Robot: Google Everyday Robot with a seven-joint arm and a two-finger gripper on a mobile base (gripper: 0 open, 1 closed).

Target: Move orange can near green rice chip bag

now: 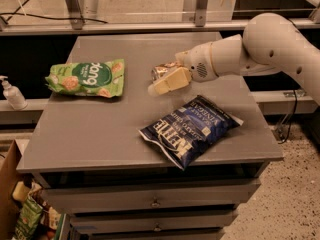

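Observation:
The orange can (161, 70) lies sideways at my gripper (165, 77), on the grey table (100, 134) near its middle back. One cream finger (171, 81) crosses in front of the can and hides most of it. The gripper is open at the can, and the white arm reaches in from the right. The green rice chip bag (87, 78) lies flat at the table's left, about a bag's width to the left of the can.
A dark blue Kettle chip bag (190, 129) lies at the front right of the table, below the gripper. A soap bottle (12, 94) stands on a ledge at the left. A box with packets (25, 219) sits on the floor at the lower left. Drawers run under the table.

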